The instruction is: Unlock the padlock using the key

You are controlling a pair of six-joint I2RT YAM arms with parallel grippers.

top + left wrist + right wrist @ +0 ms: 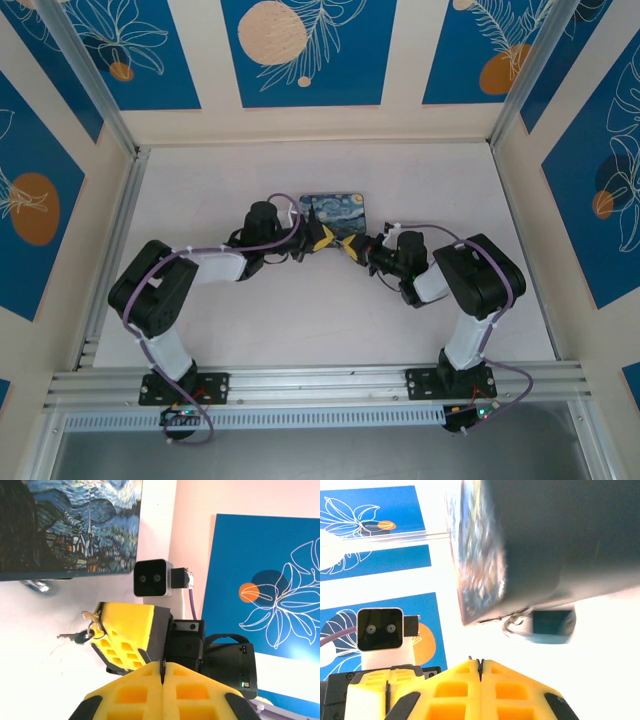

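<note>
Beside the painted tin at mid-counter, the left jaws and right jaws face each other closely. Both are clenched. The padlock lies just beside the tin's edge. The key is at the right jaws' tip; contact unclear.

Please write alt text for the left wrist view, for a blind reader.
The right gripper, shut, sits mid-frame with the key at its tip. The left gripper is shut at the bottom edge; a painted tin lies at the top left.
</note>
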